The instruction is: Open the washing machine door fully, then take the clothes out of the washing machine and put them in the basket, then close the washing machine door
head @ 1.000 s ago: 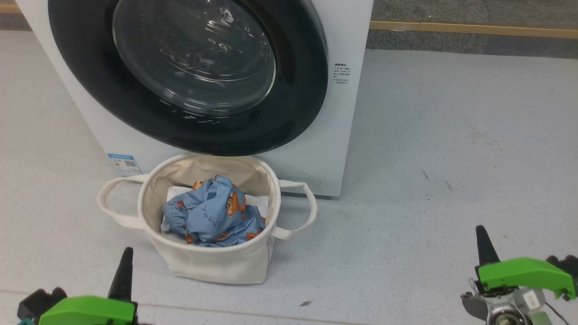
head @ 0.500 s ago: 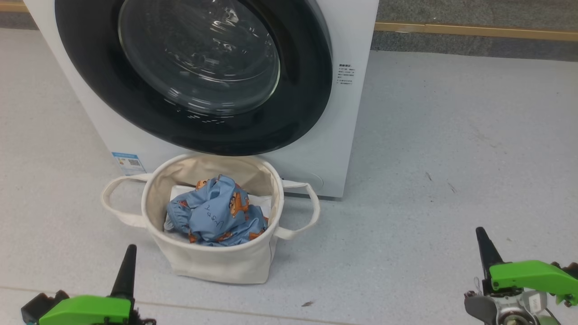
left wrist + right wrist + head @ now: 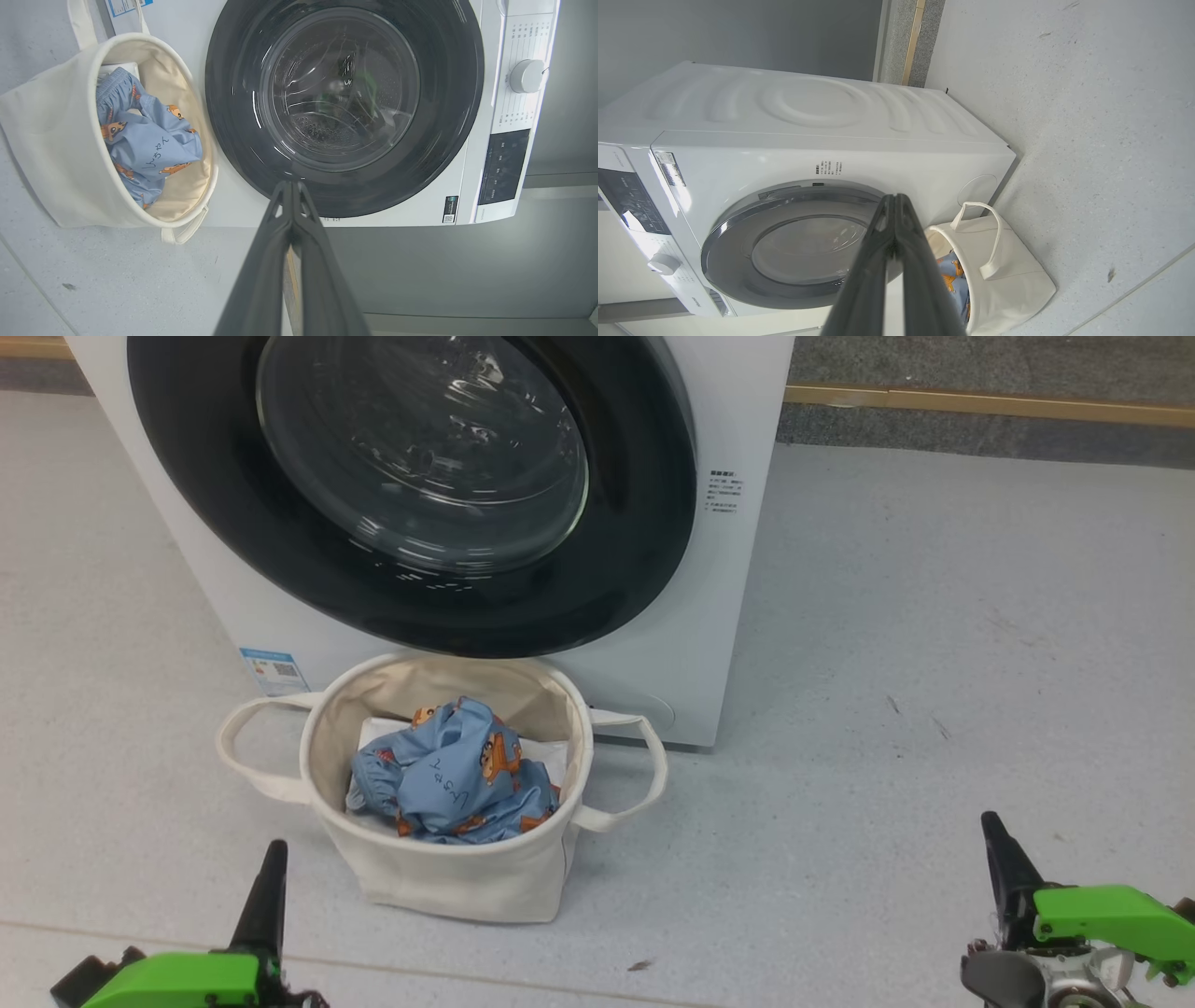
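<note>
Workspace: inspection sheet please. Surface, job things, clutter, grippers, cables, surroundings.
Surface: grey speckled floor, a few dark marks.
Door: shut, flush on the washer.
Clothes: crumpled in the basket, on a white sheet.
Basket: upright on the floor, right in front of the washer.
Clutter: one small brown scrap on the floor near the basket.
Grippers: left gripper fingers shut, holding nothing; right gripper the same. Both apart from the basket and washer.
Cables: nothing seen.
Surroundings: wood-coloured strip along the wall base behind the washer.
</note>
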`<state>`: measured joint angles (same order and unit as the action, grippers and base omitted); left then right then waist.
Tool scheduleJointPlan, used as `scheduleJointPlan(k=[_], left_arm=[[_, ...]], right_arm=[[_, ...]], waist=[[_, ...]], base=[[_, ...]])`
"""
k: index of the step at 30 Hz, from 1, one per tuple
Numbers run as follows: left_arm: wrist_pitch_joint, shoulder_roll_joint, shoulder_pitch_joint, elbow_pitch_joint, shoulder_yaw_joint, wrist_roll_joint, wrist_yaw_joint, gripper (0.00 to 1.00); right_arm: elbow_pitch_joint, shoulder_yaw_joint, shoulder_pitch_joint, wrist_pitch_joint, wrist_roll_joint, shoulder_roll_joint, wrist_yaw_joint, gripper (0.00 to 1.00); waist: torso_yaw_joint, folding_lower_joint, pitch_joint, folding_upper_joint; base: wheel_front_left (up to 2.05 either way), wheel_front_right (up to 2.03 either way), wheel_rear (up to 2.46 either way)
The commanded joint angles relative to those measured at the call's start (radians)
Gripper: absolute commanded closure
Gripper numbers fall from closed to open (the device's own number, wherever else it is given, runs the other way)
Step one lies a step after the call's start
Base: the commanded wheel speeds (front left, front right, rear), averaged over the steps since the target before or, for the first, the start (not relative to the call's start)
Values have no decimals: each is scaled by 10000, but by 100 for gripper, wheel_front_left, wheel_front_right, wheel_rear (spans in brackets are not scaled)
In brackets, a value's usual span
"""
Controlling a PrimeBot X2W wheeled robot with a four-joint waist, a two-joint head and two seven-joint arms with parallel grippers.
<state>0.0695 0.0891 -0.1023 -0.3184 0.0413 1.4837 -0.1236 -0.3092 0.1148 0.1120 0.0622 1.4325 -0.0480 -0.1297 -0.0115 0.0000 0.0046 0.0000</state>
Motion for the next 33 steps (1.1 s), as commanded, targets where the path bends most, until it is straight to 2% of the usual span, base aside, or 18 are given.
scheduleJointPlan(k=[1,14,33], left_arm=[[90,-13,-187,441,403,234,-64,100],[435,-382,-60,729,724,1227,-71,100],[440,-388,-58,734,728,1247,-71,100]], right_arm=[[444,-121,103,152,351,-31,-9,100],[641,-9,-38,506,1734,-22,-10,100],[644,-8,-41,512,1760,-22,-10,100]], waist=[[14,0,-2,0],[113,0,-15,0],[115,0,-15,0]], base=[[0,0,0],[0,0,0],[0,0,0]])
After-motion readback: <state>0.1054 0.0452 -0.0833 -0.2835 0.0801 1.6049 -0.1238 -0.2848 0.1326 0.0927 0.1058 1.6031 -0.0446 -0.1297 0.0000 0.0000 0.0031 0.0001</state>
